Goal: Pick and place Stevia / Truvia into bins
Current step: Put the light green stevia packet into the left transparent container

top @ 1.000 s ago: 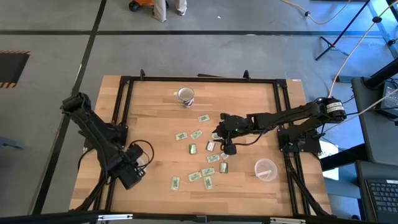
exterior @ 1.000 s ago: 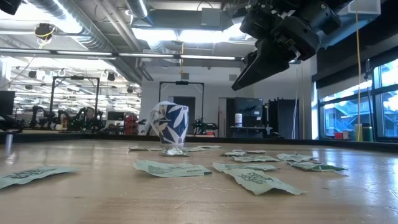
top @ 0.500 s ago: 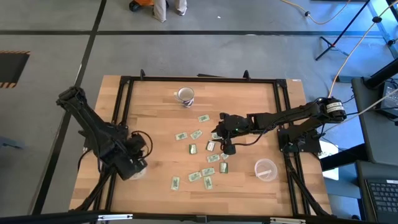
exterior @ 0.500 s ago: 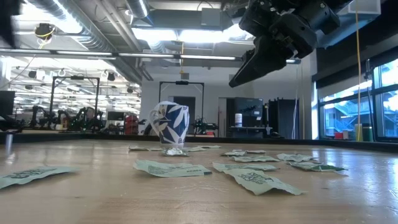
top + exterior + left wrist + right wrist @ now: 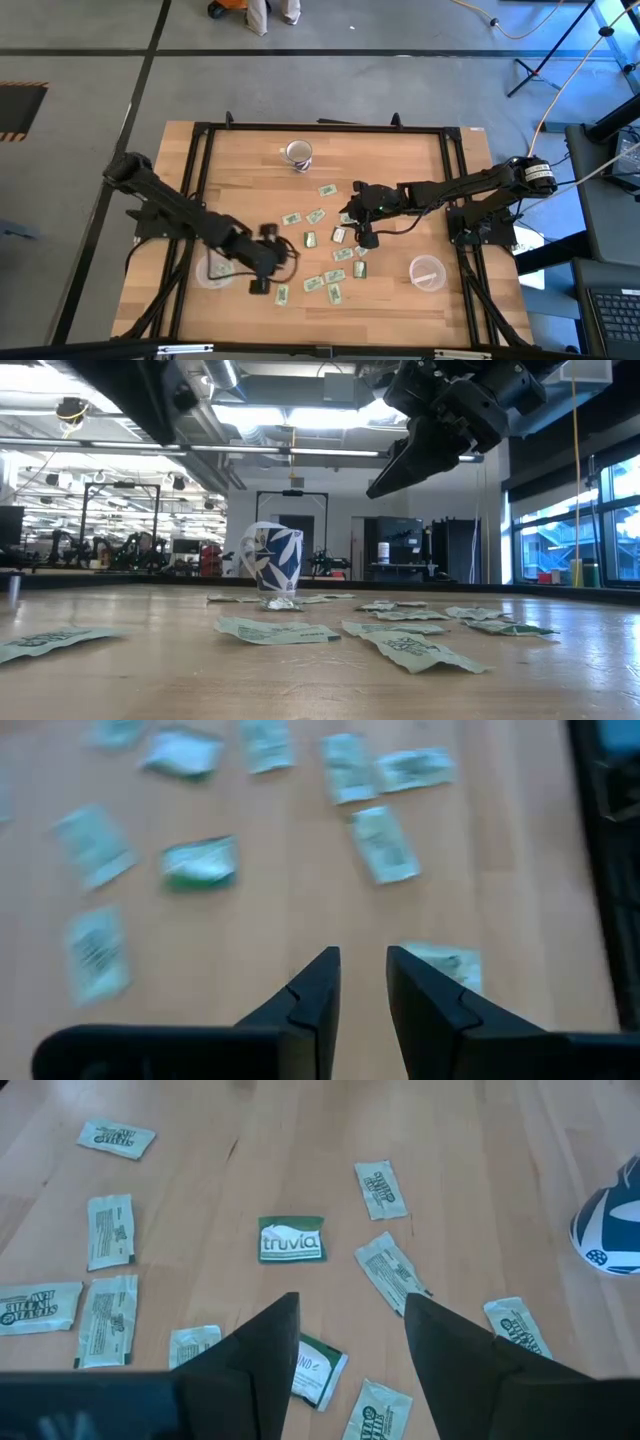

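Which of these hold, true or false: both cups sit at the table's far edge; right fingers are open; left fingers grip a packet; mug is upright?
1. Both cups sit at the far edge: false. The left cup and right cup are near the front.
2. Right gripper fingers are open: true.
3. Left gripper fingers grip a packet: false. Nothing is between them.
4. The mug stands upright: true.

Packets [image 5: 322,243] mid-table, between two cups [image 5: 427,272].
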`<state>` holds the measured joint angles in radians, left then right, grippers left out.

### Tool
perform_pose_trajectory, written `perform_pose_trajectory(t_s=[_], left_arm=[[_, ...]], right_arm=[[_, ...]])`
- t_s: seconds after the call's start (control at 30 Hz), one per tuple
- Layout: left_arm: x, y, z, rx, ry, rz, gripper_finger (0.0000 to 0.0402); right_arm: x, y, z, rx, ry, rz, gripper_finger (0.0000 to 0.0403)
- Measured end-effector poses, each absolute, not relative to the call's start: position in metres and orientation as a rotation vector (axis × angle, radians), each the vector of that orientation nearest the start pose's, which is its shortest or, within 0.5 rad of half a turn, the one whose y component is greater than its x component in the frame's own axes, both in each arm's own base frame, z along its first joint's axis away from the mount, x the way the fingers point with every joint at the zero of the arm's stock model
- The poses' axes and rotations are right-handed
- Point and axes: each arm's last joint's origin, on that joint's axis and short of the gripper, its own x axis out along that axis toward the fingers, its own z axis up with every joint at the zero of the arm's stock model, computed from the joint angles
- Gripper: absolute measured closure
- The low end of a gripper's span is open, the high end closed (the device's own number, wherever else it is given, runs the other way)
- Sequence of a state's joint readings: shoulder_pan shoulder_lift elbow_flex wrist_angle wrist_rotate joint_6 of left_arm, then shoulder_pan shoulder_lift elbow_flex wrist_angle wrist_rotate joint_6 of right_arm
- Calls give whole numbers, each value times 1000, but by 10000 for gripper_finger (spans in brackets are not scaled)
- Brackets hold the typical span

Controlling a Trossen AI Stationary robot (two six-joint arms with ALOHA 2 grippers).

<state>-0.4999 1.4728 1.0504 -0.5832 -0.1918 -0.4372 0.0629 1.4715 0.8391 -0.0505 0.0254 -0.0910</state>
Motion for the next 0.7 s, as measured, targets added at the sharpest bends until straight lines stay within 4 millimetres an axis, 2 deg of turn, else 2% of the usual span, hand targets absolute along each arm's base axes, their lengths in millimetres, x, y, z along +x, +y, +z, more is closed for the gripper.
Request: perform_pose_trajectory(t_s=[0.13, 0.37, 0.7], left_arm=[[278, -150, 216, 11, 999, -229, 324], [282, -172, 182, 61, 1091, -299, 319], [276, -202, 171, 148, 1032, -417, 321]], right_arm=[[301, 18, 209, -118, 682, 67, 218], [301, 18, 208, -116, 683, 67, 218], [303, 18, 211, -82, 654, 55, 218]])
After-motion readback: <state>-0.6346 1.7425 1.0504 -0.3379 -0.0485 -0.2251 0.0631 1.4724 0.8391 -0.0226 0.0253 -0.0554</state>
